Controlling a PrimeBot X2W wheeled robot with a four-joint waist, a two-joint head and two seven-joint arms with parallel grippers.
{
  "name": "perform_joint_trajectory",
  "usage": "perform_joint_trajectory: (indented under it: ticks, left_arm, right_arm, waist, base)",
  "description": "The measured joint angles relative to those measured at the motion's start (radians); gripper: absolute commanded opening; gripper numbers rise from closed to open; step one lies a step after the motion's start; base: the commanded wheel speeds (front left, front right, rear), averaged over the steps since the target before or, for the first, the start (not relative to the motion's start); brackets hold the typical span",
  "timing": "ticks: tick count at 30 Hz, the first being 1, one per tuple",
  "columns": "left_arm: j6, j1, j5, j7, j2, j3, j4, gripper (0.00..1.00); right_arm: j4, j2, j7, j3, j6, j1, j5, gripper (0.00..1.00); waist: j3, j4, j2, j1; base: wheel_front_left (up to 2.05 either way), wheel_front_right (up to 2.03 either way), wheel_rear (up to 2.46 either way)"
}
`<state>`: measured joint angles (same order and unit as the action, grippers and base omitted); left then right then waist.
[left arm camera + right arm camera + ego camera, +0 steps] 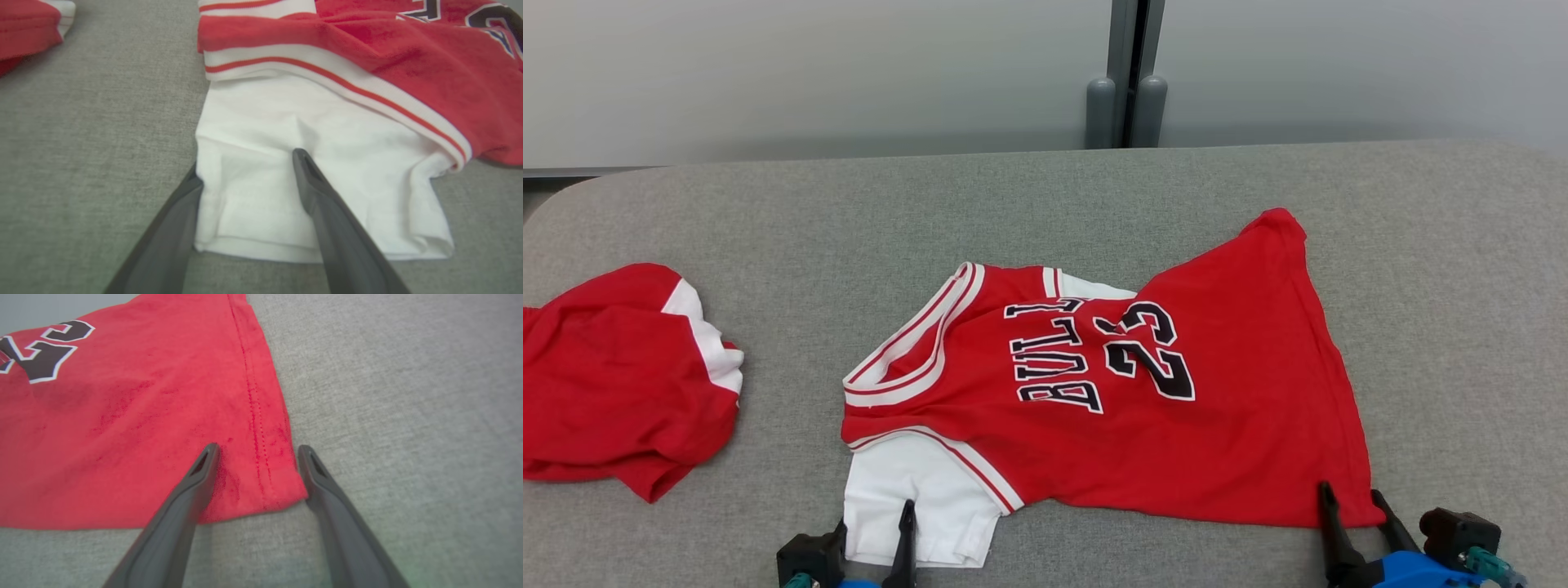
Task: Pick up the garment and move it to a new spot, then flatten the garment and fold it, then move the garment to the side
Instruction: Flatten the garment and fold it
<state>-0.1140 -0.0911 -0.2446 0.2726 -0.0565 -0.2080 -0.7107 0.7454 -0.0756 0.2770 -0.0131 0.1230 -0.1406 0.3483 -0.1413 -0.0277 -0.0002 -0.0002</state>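
We see the soft red knit jersey [1217, 408], with black "BULLS 23" lettering and white striped trim, lying mostly flat mid-way across the grey woven tabletop [1045, 212]. Our left gripper [874, 531] stands spread across its white sleeve [327, 134], and our right gripper [1350, 494] is spread astride the stitched hem corner [278, 486]. A crumpled red-and-white garment [613, 376] lies well apart.

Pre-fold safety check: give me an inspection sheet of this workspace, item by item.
Surface: grey fabric tabletop, lightly textured.
Job's things: red jersey spread out, number side up, slightly rumpled; white sleeve at its near left corner.
Clutter: second red-and-white garment, bunched at the left.
Grippers: left tool open, astride the white sleeve's edge; right tool open, astride the jersey's hem corner; neither closed on cloth.
Cables: nothing seen.
Surroundings: pale wall panels with a grey post behind the table.
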Motion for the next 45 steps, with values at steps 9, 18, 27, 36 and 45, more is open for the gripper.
perform_joint_trajectory:
  ticks: [9, 18, 27, 36, 45]
  left_arm:
    - [0.0, -0.003, -0.061, -0.007, 0.005, -0.026, 0.04, 0.0]
    - [0.0, -0.016, -0.101, -0.008, 0.006, -0.001, 0.2, 0.0]
    - [-0.006, -0.221, -0.13, -0.035, -0.022, 0.021, 0.296, 0.0]
    - [-0.01, -0.698, -0.131, -0.115, -0.083, 0.001, 0.312, 0.0]
    - [-0.012, -1.177, -0.111, -0.162, -0.131, -0.021, 0.198, 0.0]
  right_arm:
    - [-0.073, 0.024, -0.009, -0.096, 0.007, 0.02, 0.057, 0.0]
    - [-0.267, 0.015, -0.013, -0.107, 0.007, 0.058, 0.041, 0.0]
    - [-0.416, -0.055, -0.028, -0.118, 0.007, -0.084, 0.053, 0.0]
    - [-0.426, -0.15, -0.137, -0.114, 0.007, -0.55, 0.108, 0.0]
    - [-0.262, -0.19, -0.234, -0.13, 0.007, -1.044, 0.18, 0.0]
  waist:
    - [0.014, 0.006, 0.0005, 0.0005]
    - [0.022, 0.018, 0.0005, 0.0004]
    - [-0.023, 0.042, 0.0005, 0.0003]
    - [-0.141, 0.069, 0.0003, 0.0004]
    - [-0.289, 0.092, 0.0005, 0.0006]
  base:
    - [0.0, 0.0, 0.0]
    - [0.0, 0.0, 0.0]
    - [0.0, 0.0, 0.0]
    - [0.0, 0.0, 0.0]
    - [0.0, 0.0, 0.0]
